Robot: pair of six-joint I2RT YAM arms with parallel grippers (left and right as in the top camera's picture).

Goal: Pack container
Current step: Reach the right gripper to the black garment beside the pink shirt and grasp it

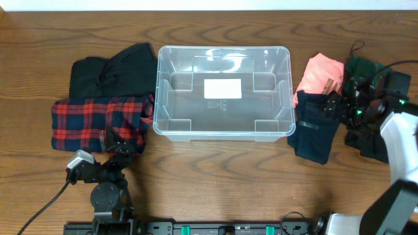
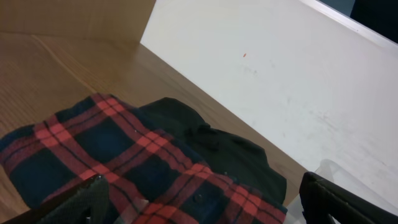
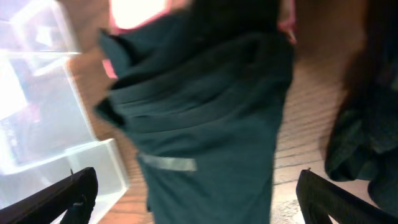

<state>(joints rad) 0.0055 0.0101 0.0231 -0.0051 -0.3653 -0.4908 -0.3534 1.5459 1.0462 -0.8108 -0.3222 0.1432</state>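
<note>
A clear plastic container (image 1: pixel 222 134) is sitting open in the middle of a wooden tabletop (image 1: pixel 222 176). Only its white label is showing through the base, and nothing is lying inside it yet. Folded clothes are lying on both sides of it, probably so that each arm is reaching only for its own pile.

On the left, a red and navy plaid garment (image 1: pixel 98 121) is lying folded just beside the container's left wall, with a black garment (image 1: pixel 108 72) behind it. The left arm (image 1: pixel 104 189) is pointing its jaws at the near edge of the plaid. In the left wrist view the jaws are spreading wide and holding nothing, with the plaid cloth lying below the gap between them.

On the right, a pink garment (image 1: pixel 321 73) is lying by the container's right wall. A dark navy folded garment (image 1: pixel 313 134) is overlapping its near end, and a dark green garment (image 1: pixel 366 68) is lying further out. The right arm (image 1: pixel 398 137) is hovering over the navy piece. Its jaws are also gaping wide and empty, straddling the fold lengthwise, which suggests it is lining up to pinch the whole bundle rather than a single layer.

Packing appears to be just beginning.
</note>
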